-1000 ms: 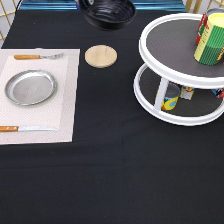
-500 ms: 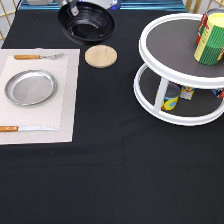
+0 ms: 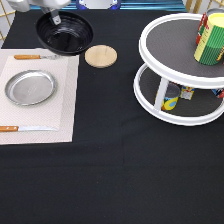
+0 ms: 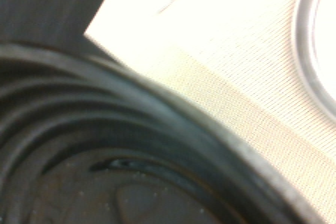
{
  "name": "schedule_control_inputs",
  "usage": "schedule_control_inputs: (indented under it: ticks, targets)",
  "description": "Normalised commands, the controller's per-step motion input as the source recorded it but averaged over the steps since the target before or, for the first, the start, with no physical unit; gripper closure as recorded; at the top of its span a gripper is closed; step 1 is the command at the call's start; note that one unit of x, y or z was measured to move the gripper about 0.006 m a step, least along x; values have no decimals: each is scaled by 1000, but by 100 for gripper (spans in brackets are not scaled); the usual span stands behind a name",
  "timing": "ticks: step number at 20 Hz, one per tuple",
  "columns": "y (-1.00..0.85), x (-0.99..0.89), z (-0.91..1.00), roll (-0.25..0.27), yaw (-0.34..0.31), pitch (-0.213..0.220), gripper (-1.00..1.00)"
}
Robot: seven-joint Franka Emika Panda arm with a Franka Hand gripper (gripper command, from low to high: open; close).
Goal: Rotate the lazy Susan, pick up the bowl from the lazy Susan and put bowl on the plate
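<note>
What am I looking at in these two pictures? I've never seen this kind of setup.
A robot arm works at a black table. One picture comes from a fixed camera looking down across it; the other from a camera on the arm's hand. At the exterior view's top left, the pincer holds a black bowl by its rim, off the lazy Susan at the right, which holds cans. Below the bowl a silver plate lies on a placemat with cutlery; a wooden disc lies beside it. The wrist picture shows the bowl's ridges close up.
</note>
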Motion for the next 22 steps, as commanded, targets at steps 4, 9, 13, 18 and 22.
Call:
schedule_control_inputs:
  ticks: [4, 9, 13, 18, 22]
  targets:
    - [-201, -148, -171, 0, -311, -54, 100]
    - [-192, -166, -151, 0, -314, -45, 100]
    - [-248, -257, -238, 0, -290, -35, 100]
    - [-264, -346, -450, -3, -275, -33, 100]
    - [-253, -478, -780, -5, -215, -16, 100]
